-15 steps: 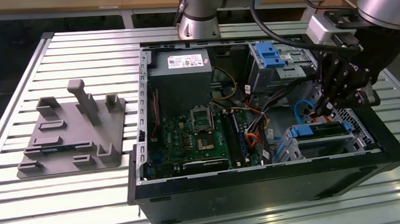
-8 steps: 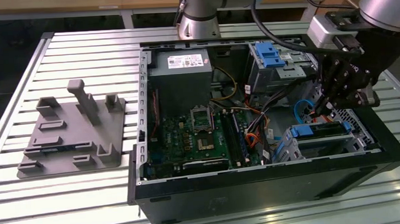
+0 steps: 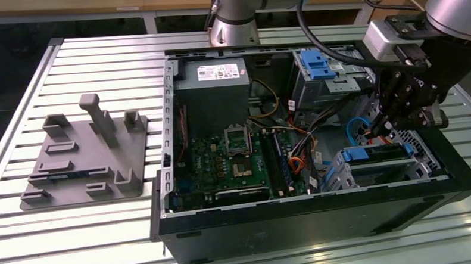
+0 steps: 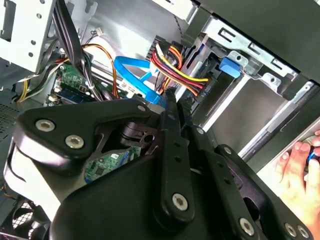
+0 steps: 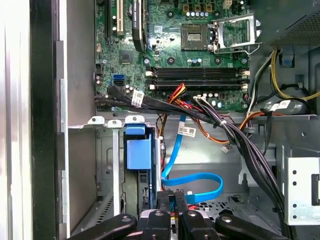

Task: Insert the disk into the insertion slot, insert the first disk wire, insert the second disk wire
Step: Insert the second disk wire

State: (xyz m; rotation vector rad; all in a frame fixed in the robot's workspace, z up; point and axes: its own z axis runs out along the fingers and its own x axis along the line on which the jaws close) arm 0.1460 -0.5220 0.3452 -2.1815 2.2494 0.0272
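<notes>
From the exterior view, the black multi-link tool (image 3: pixel 394 122) is down inside the open black computer case (image 3: pixel 303 218) on the slatted metal surface (image 3: pixel 97 60), right at the grey perforated drive cage, the insertion slot (image 3: pixel 423 144). A blue-fronted disk carrier (image 3: pixel 377 154) sits there, so the disk looks seated, I'd say. A grey moulded fixture tray (image 3: pixel 86 156) lies well apart on the exterior view's left.

In the second wrist view, the tool's fingers (image 4: pixel 172 107) sit close together at the red and orange wire bundle (image 4: pixel 172 67), the first disk wire; whether they pinch anything, I cannot tell. A person's hand (image 4: pixel 300 167) rests outside the case.

In the first wrist view, the flat bright blue cable (image 5: pixel 197 182), the second disk wire, loops round to the tool's fingertips. Thick black cables (image 5: pixel 240 145) crowd across the bay.
</notes>
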